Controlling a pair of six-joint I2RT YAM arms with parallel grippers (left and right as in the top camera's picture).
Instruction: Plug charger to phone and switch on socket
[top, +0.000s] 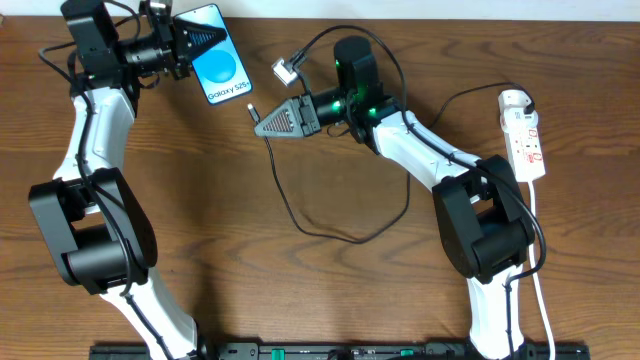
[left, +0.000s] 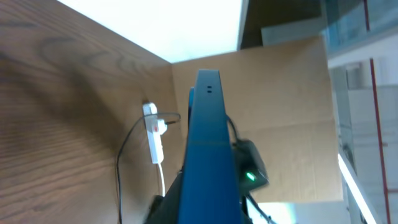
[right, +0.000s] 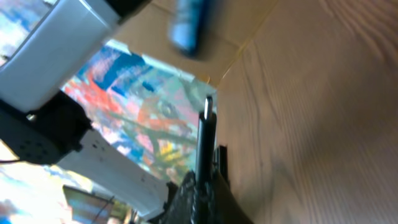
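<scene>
The right jaws were shut tight on the small plug of the charger (right: 204, 140), its metal tip standing out beyond them and aimed toward the phone (top: 222, 65). The left jaws were clamped on the phone's far end, leaving the near short edge free and turned toward the plug. From overhead the tip lay just beside that free edge and apart from it, so the plug was judged not yet in.

The step in hand looked to be the insertion. To do it well, the plug's axis should be lined up with the phone's long axis before any push. The left wrist view showed the phone edge on, a fair check for twist. The advance should be slow and straight, with the left side only bracing. Slack in the black cable looped on the bench (top: 330, 300) would spare the plug any sideways drag.

The left arm (top: 95, 130) reached up the bench's left side, wrist bent inward. The right arm (top: 430, 155) stretched across from the right, forearm low, wrist pointing left. The socket (top: 523, 135) lay well apart at the right edge, untouched.
</scene>
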